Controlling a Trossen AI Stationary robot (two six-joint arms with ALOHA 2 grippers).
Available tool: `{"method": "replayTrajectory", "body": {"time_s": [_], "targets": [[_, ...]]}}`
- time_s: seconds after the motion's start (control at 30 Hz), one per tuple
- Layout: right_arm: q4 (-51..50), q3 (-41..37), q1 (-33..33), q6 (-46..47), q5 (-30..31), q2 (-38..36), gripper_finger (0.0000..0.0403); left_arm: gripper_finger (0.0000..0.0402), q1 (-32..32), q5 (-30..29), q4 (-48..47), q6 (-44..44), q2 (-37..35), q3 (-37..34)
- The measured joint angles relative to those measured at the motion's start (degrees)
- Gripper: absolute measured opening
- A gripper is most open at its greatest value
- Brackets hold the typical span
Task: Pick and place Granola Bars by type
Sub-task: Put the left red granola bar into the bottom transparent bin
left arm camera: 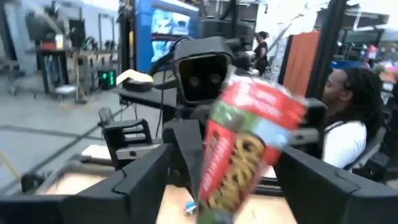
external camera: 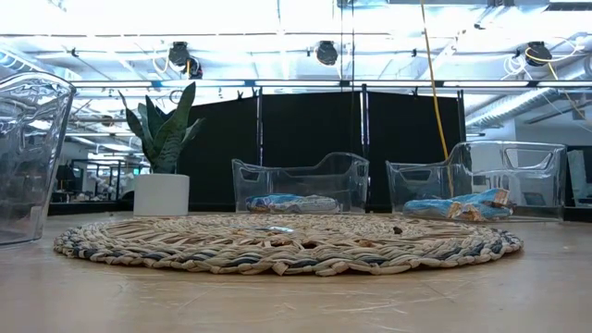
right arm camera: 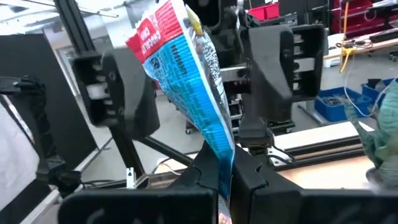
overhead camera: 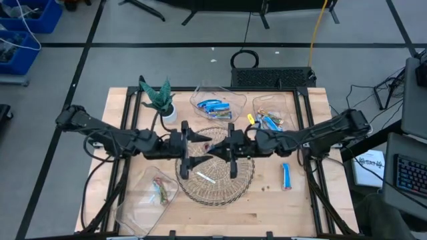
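Observation:
Both grippers meet above the round woven mat [overhead camera: 215,175]. My right gripper [right arm camera: 225,177] is shut on a granola bar [right arm camera: 186,81] with a blue, red and silvery wrapper. In the left wrist view the same bar [left arm camera: 245,149] shows its red, green and brown face. My left gripper [left arm camera: 230,186] is open and faces the right one; its fingers [right arm camera: 115,93] stand on either side of the bar, apart from it. In the high view the left gripper [overhead camera: 193,150] and right gripper [overhead camera: 227,150] nearly touch tips. Neither shows in the low view. My right gripper pinches the bar's one end [right arm camera: 221,152] between its two shut fingers. It comes level from the table's right side. The bar is lifted clear above the mat and sticks out beyond the fingertips, its free end [right arm camera: 155,28] between the left gripper's open fingers.
A thin white stick [overhead camera: 205,177] lies on the mat. One blue bar [overhead camera: 285,175] lies on the table to the right. Clear bins hold bars: far centre [overhead camera: 213,105], far right [overhead camera: 272,120], near left [overhead camera: 157,191]. A potted plant [overhead camera: 160,100] stands far left. A person [left arm camera: 348,124] sits beyond the table.

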Motion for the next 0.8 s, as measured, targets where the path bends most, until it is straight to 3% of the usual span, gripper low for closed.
{"method": "replayTrajectory", "body": {"time_s": [0.1, 0.27, 0.3, 0.43, 0.6, 0.7, 0.8], "targets": [[0.10, -0.02, -0.07, 0.00, 0.15, 0.28, 0.0000, 0.0224, 0.54, 0.48, -0.68, -3.59, 0.00, 0.00], [0.26, -0.02, 0.02, -2.25, 0.37, -0.24, 0.0021, 0.0045, 0.72, 1.38, -2.06, -7.91, 0.00, 0.00], [0.37, -0.02, -0.02, -3.42, 0.37, -0.30, 0.0028, 0.0029, 0.72, 1.77, -1.78, -8.31, 0.00, 0.00], [0.72, -0.02, -0.07, -5.66, -0.60, -0.92, 0.0062, 0.0026, 0.21, 0.50, 0.58, -8.25, 0.00, 0.00], [-7.51, -0.04, 0.07, -3.70, -10.01, -3.39, 0.0121, 0.0020, -0.20, 0.46, 1.61, -7.96, -1.45, -0.02], [-15.13, -0.04, 1.17, -3.44, -10.10, -8.02, 0.0163, 0.0020, -0.46, 0.46, -2.71, -11.92, -3.18, 0.09], [-26.17, 0.11, 2.36, -2.79, -10.11, -13.30, 0.0203, 0.0020, -2.10, 1.95, -12.78, -19.31, -4.42, 0.04]]}}
